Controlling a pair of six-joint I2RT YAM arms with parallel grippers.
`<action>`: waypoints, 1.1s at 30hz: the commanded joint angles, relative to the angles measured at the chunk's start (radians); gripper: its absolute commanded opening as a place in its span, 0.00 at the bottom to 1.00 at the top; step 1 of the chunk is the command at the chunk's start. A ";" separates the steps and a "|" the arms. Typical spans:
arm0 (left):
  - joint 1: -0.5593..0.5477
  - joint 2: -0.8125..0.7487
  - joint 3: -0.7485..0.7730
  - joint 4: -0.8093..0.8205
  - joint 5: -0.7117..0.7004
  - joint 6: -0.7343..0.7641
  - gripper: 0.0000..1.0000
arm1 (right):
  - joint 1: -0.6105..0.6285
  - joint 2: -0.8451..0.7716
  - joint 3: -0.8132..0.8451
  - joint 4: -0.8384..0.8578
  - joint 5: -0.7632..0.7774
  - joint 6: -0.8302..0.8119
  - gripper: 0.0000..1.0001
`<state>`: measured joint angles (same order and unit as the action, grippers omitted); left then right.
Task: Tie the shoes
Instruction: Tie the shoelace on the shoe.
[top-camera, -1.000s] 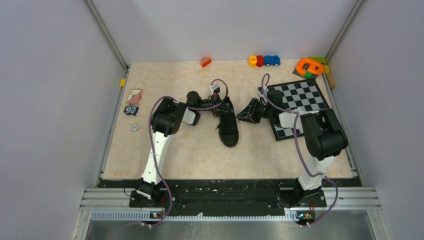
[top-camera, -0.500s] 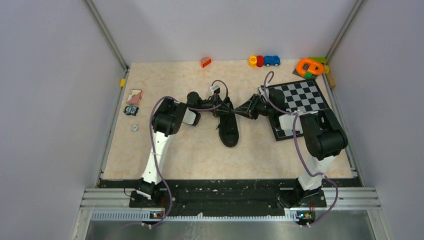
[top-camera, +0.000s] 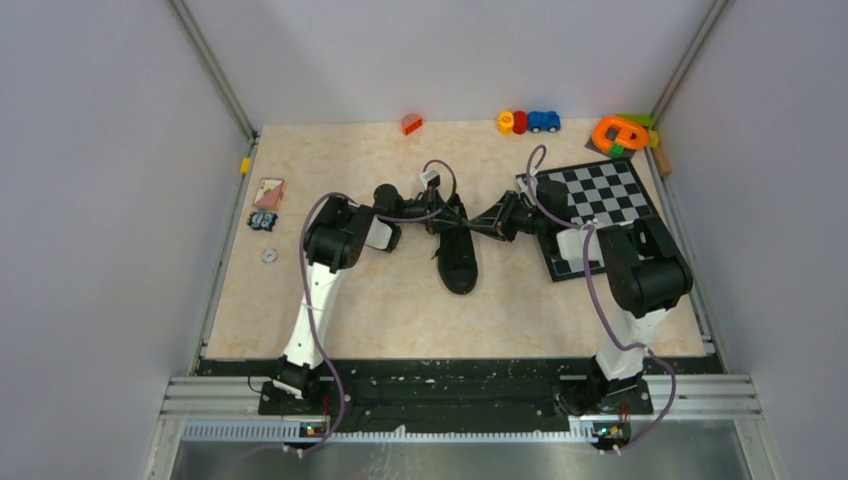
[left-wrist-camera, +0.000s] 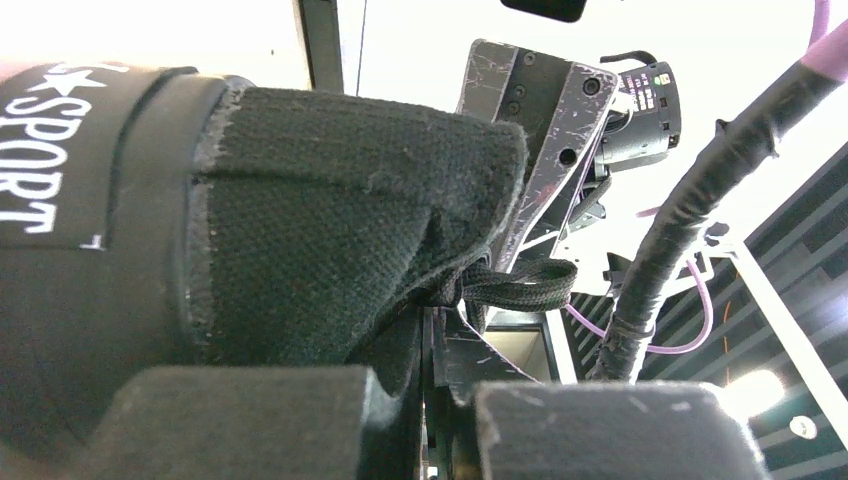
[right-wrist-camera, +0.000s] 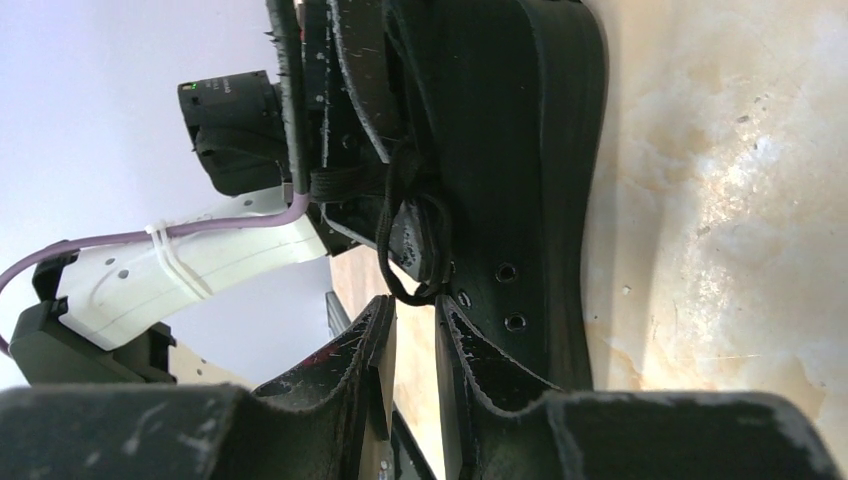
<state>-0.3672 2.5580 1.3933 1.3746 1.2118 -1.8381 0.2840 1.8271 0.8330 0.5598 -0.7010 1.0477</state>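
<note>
The black shoe (top-camera: 458, 258) lies mid-table with its toe toward me; no orange sole shows. Both grippers meet over its laced top. My left gripper (top-camera: 452, 214) reaches in from the left and is shut on a black lace (left-wrist-camera: 520, 285), which comes out in a loop right at its tips (left-wrist-camera: 432, 330). From the right, my right gripper (top-camera: 480, 222) stands with its jaws a narrow gap apart (right-wrist-camera: 413, 303). The lower end of a lace loop (right-wrist-camera: 408, 285) hangs at that gap, not visibly pinched. The shoe's eyelet side (right-wrist-camera: 510, 150) lies just right of it.
A chessboard (top-camera: 600, 200) lies at the right under the right arm. Along the back edge are toy cars (top-camera: 528, 122), an orange ring toy (top-camera: 620, 132) and a red block (top-camera: 411, 124). At the left lie small cards (top-camera: 268, 192) and a washer (top-camera: 269, 256).
The right gripper has moved only slightly at the shoe's laces, near the left gripper, and its jaws have narrowed. The left arm and the shoe have stayed put.
</note>
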 joint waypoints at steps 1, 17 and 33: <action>0.004 0.011 0.028 0.058 -0.011 -0.002 0.00 | 0.007 0.015 0.020 0.018 0.001 -0.020 0.23; 0.004 0.013 0.026 0.082 -0.013 -0.021 0.00 | 0.033 0.069 0.045 0.081 -0.004 0.015 0.20; 0.004 0.017 0.029 0.093 -0.016 -0.032 0.00 | 0.028 0.045 0.023 0.124 0.011 0.047 0.20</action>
<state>-0.3672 2.5622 1.3952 1.4006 1.2045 -1.8671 0.3058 1.8915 0.8352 0.6003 -0.6975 1.0771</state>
